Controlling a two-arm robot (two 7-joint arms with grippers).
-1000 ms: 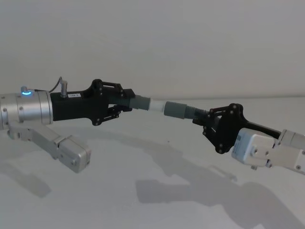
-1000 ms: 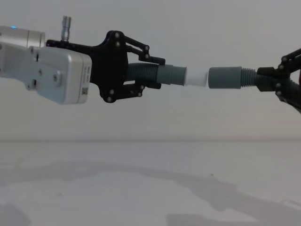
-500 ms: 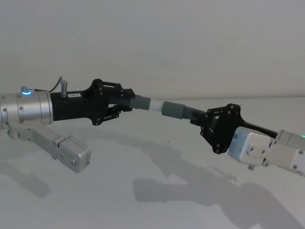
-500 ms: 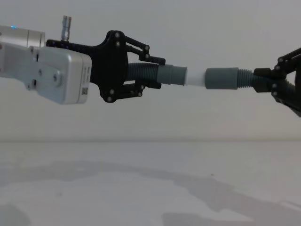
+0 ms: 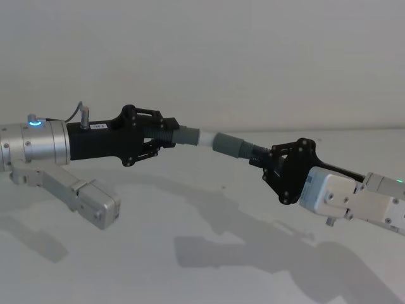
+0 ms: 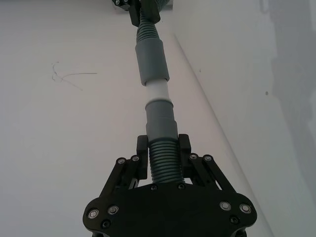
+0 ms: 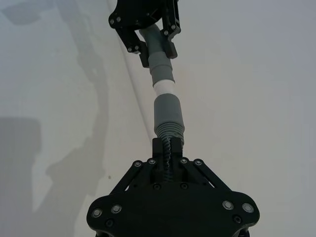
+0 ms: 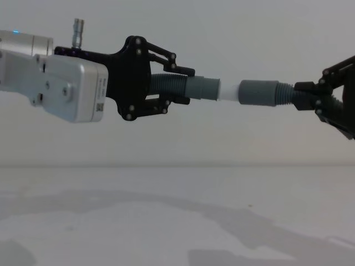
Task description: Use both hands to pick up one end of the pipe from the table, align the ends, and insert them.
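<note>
Both hose pieces were held in the air above the table, with their cuffs facing each other along a nearly common line.

The left gripper reached in from the left side of the head view. Its fingers were clamped on the ribbed section of the left hose piece. This piece lay close to horizontal in the chest view. Its grey cuff pointed toward the robot's right and ended in a narrower white tip.

The right gripper reached in from the lower right of the head view, and its arm carried a white housing. Its jaws were closed on the ribbed section of the right hose piece. The cuff of this piece pointed toward the robot's left, directly at the white tip.

In the chest view, the long axes of the two pieces ran left to right and were almost collinear. In the head view, the joined line sloped slightly downward toward the right gripper. The white tip met the mouth of the right cuff, and a short band of white was exposed between the two grey cuffs. How deep the tip sat inside the cuff could not be determined.
</note>
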